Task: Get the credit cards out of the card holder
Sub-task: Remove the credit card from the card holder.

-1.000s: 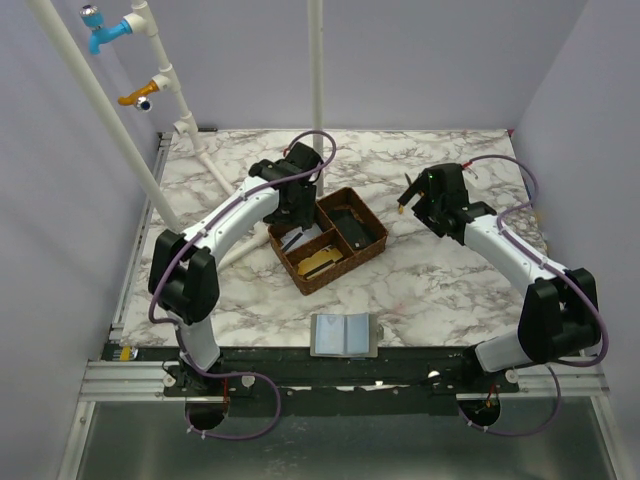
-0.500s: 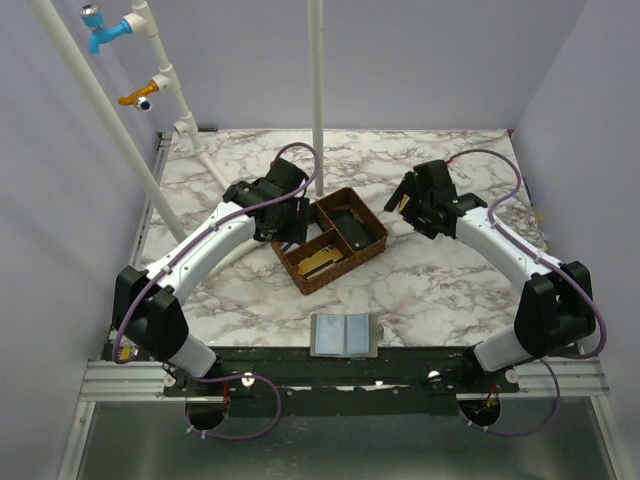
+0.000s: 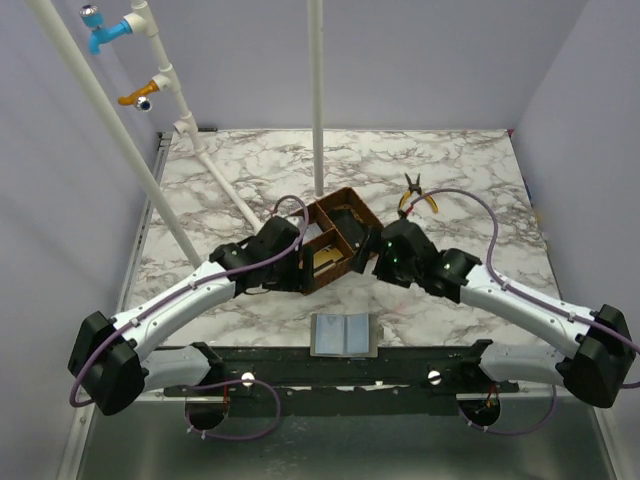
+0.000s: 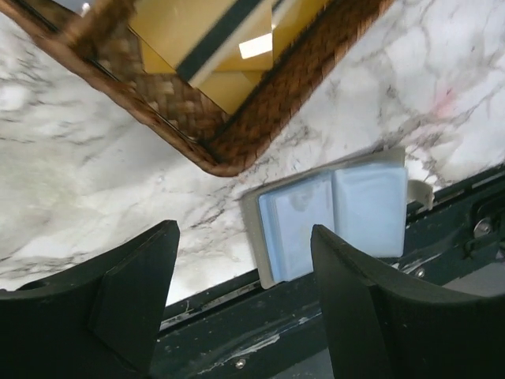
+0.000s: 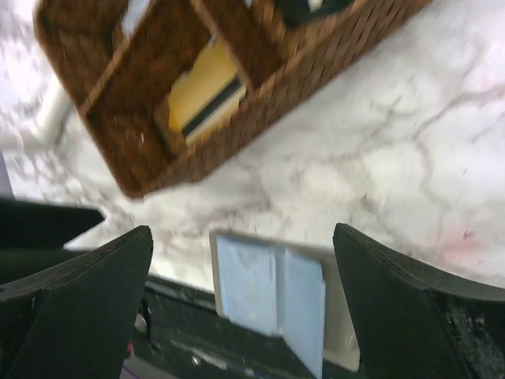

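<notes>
Looking down from the top camera, the card holder [image 3: 345, 335] lies spread open, pale blue side up, at the near edge of the marble table [image 3: 470, 180], between the two arm bases; the left gripper [image 3: 283, 268] and the right gripper [image 3: 393, 262] hang low on either side of the brown woven tray [image 3: 340, 212], both apart from the holder; yellow-handled pliers [image 3: 418, 197] lie farther back.

In the left wrist view the jaws stand apart with nothing between them; the holder sits just past the tray's corner, and a yellow card [image 4: 229, 31] with a dark stripe rests in the tray.

In the right wrist view the jaws gape wide and bare over the open holder, which lies near the tray but clear of it.

Judging the step: both arms seem to be closing in on the holder for a pull; whether credit cards sit in its pockets I cannot tell, the panels reading as plain blue-grey. The next move likely calls for one gripper pinning a flap flat while the other nips a card's exposed edge and slides it along the pocket; a thin edge on a light wallet could drag the whole holder.
</notes>
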Available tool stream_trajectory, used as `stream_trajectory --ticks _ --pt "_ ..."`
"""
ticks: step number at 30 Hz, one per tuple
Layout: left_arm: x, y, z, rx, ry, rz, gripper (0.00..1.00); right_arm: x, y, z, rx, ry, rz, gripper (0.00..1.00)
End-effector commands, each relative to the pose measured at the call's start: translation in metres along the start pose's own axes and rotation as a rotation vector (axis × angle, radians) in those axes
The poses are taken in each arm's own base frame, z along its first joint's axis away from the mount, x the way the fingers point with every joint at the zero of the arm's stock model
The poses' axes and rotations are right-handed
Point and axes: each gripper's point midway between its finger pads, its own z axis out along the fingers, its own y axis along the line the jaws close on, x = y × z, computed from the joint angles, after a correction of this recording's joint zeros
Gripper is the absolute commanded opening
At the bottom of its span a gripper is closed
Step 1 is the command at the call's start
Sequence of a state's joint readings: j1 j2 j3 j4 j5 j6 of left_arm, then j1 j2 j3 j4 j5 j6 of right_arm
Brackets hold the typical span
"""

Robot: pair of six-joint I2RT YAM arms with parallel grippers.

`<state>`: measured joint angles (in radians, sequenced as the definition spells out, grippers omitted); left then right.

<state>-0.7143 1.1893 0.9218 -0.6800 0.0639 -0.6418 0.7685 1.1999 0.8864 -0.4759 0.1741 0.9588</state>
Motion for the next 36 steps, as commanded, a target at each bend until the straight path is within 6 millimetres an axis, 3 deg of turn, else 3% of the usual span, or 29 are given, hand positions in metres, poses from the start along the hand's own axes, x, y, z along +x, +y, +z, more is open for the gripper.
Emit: stream_trajectory --ticks 1,3,9,15,19,28,36 --pt "0.023 -0.022 0.011 0.123 -0.008 -0.023 0.70 0.032 0.004 -0.011 -0.017 -0.033 -0.004 1.00" --pt "0.040 -0.018 0.014 0.142 -0.005 -0.038 0.70 0.052 0.010 -0.016 -0.028 -0.024 -0.027 1.00" --pt "0.063 -0.012 0.019 0.173 -0.013 -0.098 0.70 0.109 0.030 -0.022 -0.006 0.025 -0.123 1.00" --pt "0.073 -0.005 0.020 0.148 -0.011 -0.161 0.67 0.159 0.028 -0.007 0.039 0.121 -0.198 0.93" --pt "0.076 0.006 0.021 0.106 -0.025 -0.188 0.64 0.167 0.021 0.002 0.072 0.128 -0.216 0.82" --pt "0.080 0.021 0.022 0.038 -0.035 -0.242 0.59 0.181 0.017 0.023 0.130 0.149 -0.297 0.73" --pt "0.085 0.017 0.029 0.048 0.003 -0.237 0.58 0.184 -0.002 0.029 0.192 0.142 -0.302 0.71"
